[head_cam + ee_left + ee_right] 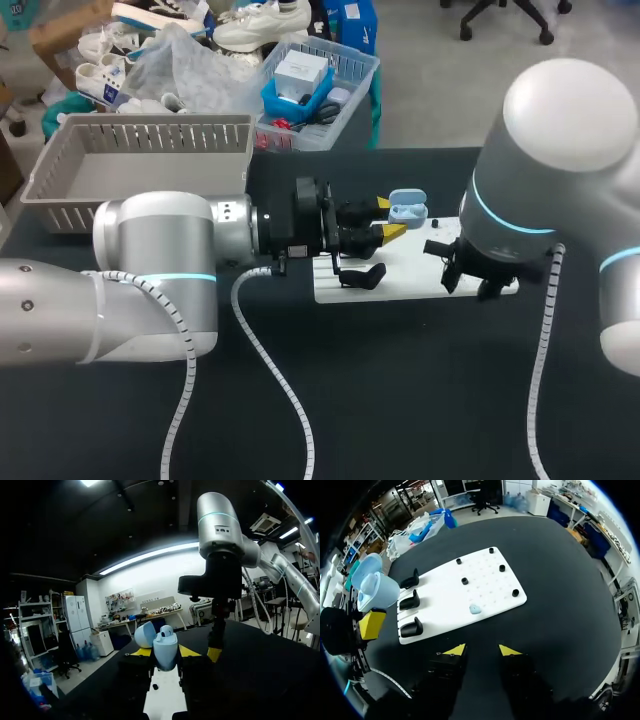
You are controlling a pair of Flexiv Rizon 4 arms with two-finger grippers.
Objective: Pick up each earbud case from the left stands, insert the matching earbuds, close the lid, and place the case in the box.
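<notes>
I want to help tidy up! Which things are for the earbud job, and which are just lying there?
For the job: open blue case in left hand, blue earbud, white board with black stands, grey box, right hand.
Just there: white cable, bare black pegs.

No text, number, label or sign could be read: the case (407,210), the white board (485,587) and the desk (400,400) bore no legible marking.
</notes>
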